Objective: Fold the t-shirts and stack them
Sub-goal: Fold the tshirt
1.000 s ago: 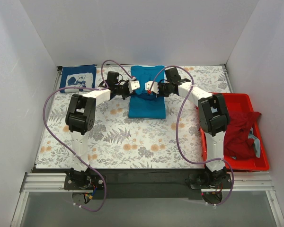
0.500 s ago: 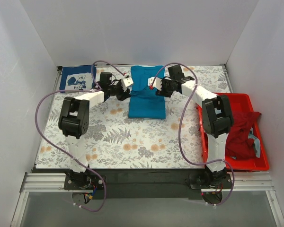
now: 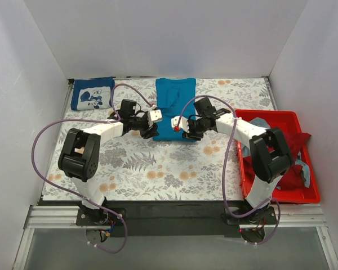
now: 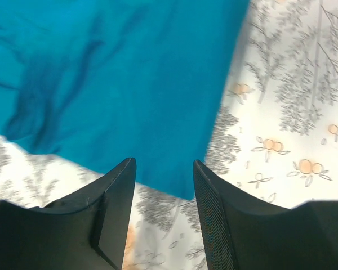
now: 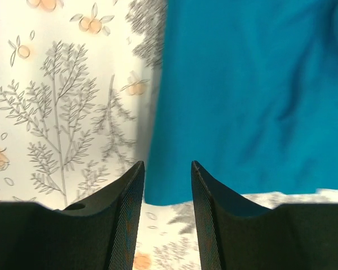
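A teal-blue t-shirt (image 3: 176,95) lies flat as a narrow rectangle at the back middle of the table. My left gripper (image 3: 152,130) hangs open over its near left corner. In the left wrist view that gripper (image 4: 163,169) has the teal cloth (image 4: 118,73) and its corner showing beyond the empty jaws. My right gripper (image 3: 187,133) is open by the near right corner. In the right wrist view this gripper (image 5: 166,169) frames the teal hem (image 5: 253,95), and nothing is held. A folded navy t-shirt (image 3: 92,93) with a white print lies at the back left.
A red bin (image 3: 281,198) stands at the right edge of the table, holding a crumpled dark red shirt (image 3: 284,154) and some pale blue-grey cloth (image 3: 305,171). The table has a floral cover (image 3: 158,169). White walls enclose the back and both sides.
Both grippers have opened from shut. They have come from the teal shirt's middle toward me, down to its near corners. The shirt lies where it was.
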